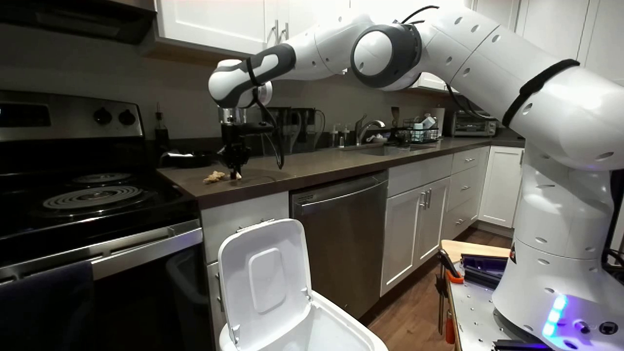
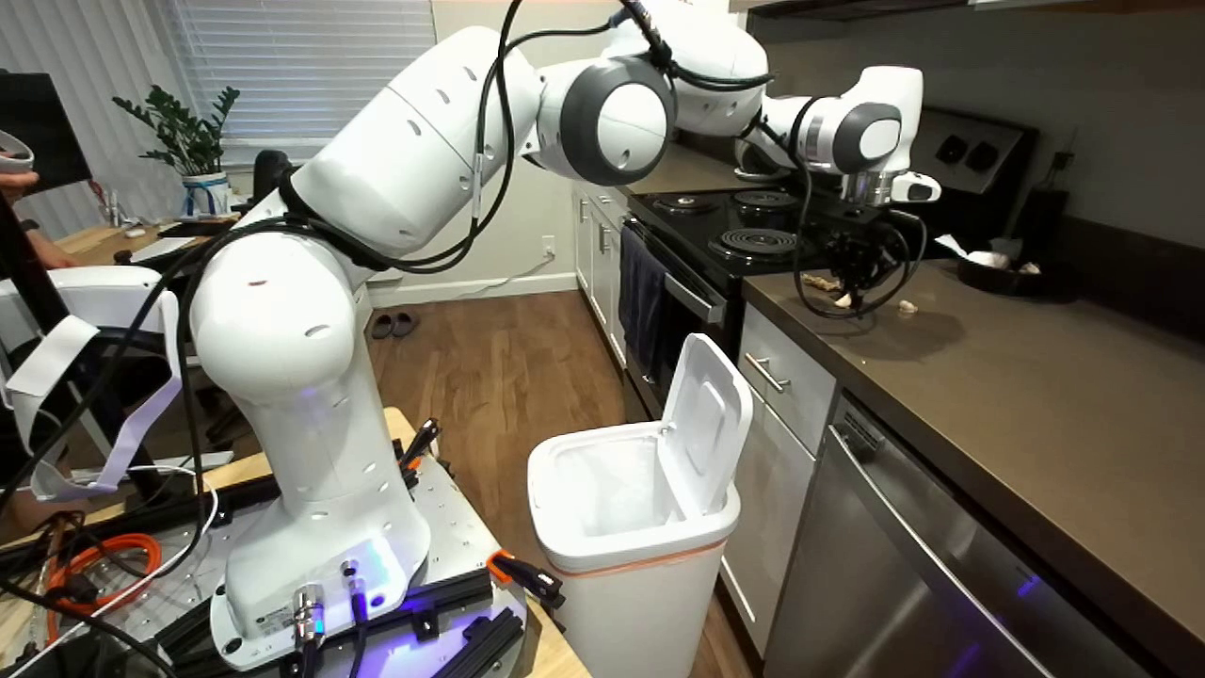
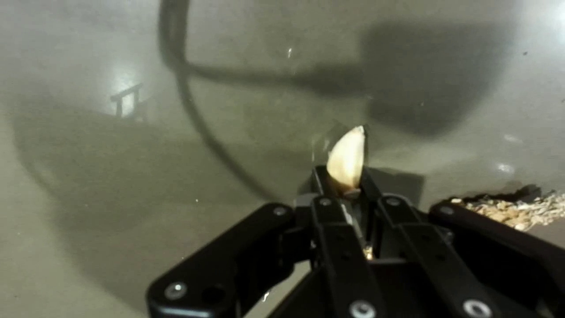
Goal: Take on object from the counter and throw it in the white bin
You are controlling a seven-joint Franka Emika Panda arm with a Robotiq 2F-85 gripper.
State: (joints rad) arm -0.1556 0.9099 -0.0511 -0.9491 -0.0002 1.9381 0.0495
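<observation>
"Garlic clove (image 3: 348,154), by its look. Where is it from the gripper (image 3: 345,173)?"

"Dead ahead, right between the fingertips (image 3: 371,185), low over the counter (image 2: 1054,395). The jaws are drawn in against both its sides, seemingly pinching the blunt end. Whether it touches the counter, I can't tell."

"And which way does it point?"

"Its long axis runs roughly along the fingers in the wrist view: narrow tip jutting past them, leaning a bit to the right there. Its tilt up or down doesn't show."

"Anything near?"

"A heap of crumbs (image 3: 521,212) to that view's right, apart from the clove."

"And the white bin (image 2: 640,612)?"

"Farther off and lower, between the counter and the arm's base (image 2: 320,565). Its lid (image 2: 708,424) stands up on the counter side, so that's what the move turns on: I'd lift first, carry the clove over that raised edge, and let go above the bin."
</observation>
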